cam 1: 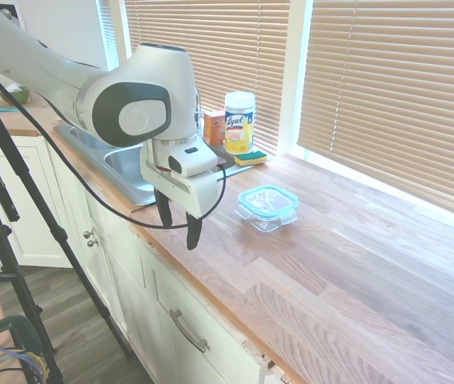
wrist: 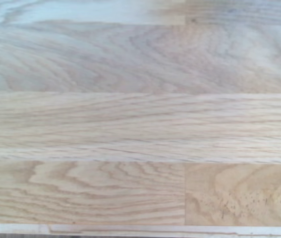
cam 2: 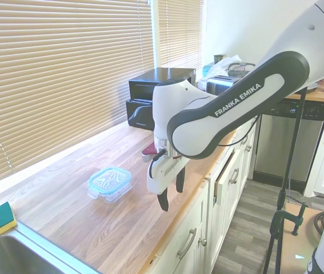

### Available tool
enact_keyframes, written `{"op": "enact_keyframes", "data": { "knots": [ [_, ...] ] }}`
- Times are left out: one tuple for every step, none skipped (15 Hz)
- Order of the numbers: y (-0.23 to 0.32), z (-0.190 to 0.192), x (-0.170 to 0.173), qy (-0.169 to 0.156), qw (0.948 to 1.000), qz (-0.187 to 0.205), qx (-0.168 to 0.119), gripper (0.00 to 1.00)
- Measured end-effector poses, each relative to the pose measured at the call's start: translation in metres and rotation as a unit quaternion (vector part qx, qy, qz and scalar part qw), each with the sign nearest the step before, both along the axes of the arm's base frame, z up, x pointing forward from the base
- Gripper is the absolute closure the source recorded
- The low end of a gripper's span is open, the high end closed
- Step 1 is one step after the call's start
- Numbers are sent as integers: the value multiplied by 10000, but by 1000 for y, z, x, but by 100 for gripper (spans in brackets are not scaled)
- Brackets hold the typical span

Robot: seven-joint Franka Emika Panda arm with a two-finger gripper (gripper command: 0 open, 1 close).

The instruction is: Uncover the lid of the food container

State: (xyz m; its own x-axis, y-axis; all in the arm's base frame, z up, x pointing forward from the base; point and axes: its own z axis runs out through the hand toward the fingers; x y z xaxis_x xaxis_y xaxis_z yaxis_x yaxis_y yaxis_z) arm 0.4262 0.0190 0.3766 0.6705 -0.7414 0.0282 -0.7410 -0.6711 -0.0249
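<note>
A small clear food container (cam 1: 268, 217) (cam 2: 111, 190) sits on the wooden countertop (cam 1: 355, 272) (cam 2: 93, 222), with its teal-rimmed lid (cam 1: 267, 201) (cam 2: 110, 179) resting flat on top. My gripper (cam 1: 178, 222) (cam 2: 171, 190) hangs open and empty above the counter's front edge, on the cabinet side of the container and apart from it. Its two dark fingers point down. The wrist view shows only bare wood planks (wrist: 140, 124); neither container nor lid appears there.
A Lysol wipes canister (cam 1: 239, 122), an orange box (cam 1: 214, 127) and a yellow-green sponge (cam 1: 251, 158) (cam 2: 2, 218) stand by the steel sink (cam 1: 122, 164) (cam 2: 7, 254). A black toaster oven (cam 2: 159, 94) stands further along the counter. Blinds cover the windows behind.
</note>
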Motion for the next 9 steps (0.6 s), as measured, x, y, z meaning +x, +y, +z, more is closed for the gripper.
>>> {"op": "enact_keyframes", "data": {
  "knots": [
    [0, 0, 0, -2, 10000, 9, 11, 0],
    [0, 0, 1, -41, 10000, 35, 21, 0],
    [0, 1, 3, -132, 9999, 50, -16, 0],
    [0, 1, 5, -189, 9998, 63, -51, 0],
    [1, 1, 6, -232, 9997, 86, -90, 0],
    [4, 3, 8, -303, 9993, 123, -165, 0],
    [9, 7, 11, -388, 9988, 149, -259, 0],
    [17, 14, 15, -484, 9980, 169, -360, 0],
    [26, 23, 20, -589, 9971, 179, -455, 0]
  ]
}}
